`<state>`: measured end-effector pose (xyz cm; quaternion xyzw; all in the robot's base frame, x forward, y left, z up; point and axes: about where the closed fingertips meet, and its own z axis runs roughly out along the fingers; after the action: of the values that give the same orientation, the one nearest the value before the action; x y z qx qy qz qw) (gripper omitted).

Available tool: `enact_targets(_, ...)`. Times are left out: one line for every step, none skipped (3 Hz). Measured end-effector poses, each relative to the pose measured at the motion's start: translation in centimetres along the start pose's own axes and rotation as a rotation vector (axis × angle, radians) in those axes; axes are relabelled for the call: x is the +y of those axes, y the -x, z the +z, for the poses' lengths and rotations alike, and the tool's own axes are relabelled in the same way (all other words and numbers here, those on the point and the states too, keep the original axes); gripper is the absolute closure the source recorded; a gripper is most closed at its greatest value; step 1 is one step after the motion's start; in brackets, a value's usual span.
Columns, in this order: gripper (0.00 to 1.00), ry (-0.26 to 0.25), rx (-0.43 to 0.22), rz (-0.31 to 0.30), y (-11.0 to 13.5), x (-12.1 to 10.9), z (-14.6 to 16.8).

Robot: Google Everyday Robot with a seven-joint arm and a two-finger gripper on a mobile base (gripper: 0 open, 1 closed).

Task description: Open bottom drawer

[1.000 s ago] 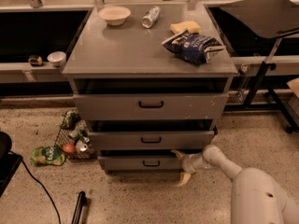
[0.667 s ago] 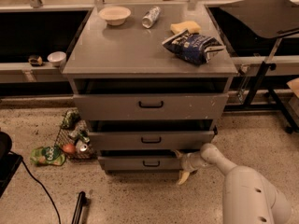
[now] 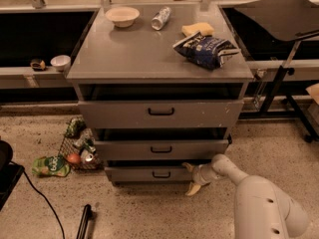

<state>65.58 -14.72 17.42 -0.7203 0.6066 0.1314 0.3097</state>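
Observation:
The bottom drawer (image 3: 149, 174) is the slimmest grey front at the foot of the cabinet (image 3: 159, 59), with a small black loop handle (image 3: 161, 174) at its centre. It stands a little way out from the cabinet. My gripper (image 3: 190, 178) is at the drawer front's right end, to the right of the handle and low near the floor. It is open, with one pale finger (image 3: 188, 167) up by the drawer's top edge and the other below it. It holds nothing. My white arm (image 3: 259, 203) reaches in from the lower right.
The two drawers above (image 3: 160, 113) (image 3: 160, 149) also stand slightly out. On top lie a bowl (image 3: 122, 16), a can (image 3: 160, 18), a sponge (image 3: 197, 29) and a chip bag (image 3: 205, 49). A wire basket of litter (image 3: 77, 148) sits on the floor to the left. A black stand (image 3: 279, 78) is at the right.
My arm's body has shifted a little to the left. The gripper stays at the right end of the bottom drawer front, and the drawer shows no clear movement.

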Motion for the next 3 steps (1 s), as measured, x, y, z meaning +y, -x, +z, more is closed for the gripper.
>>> enact_targets(0.42,0.029,-0.019,-0.001,1.4,1.8,0.0)
enact_targets(0.65,0.043,-0.037,-0.016,3.1,3.3,-0.7)
enact_targets(0.89,0.046,-0.057,-0.020,3.7,3.6,-1.1)
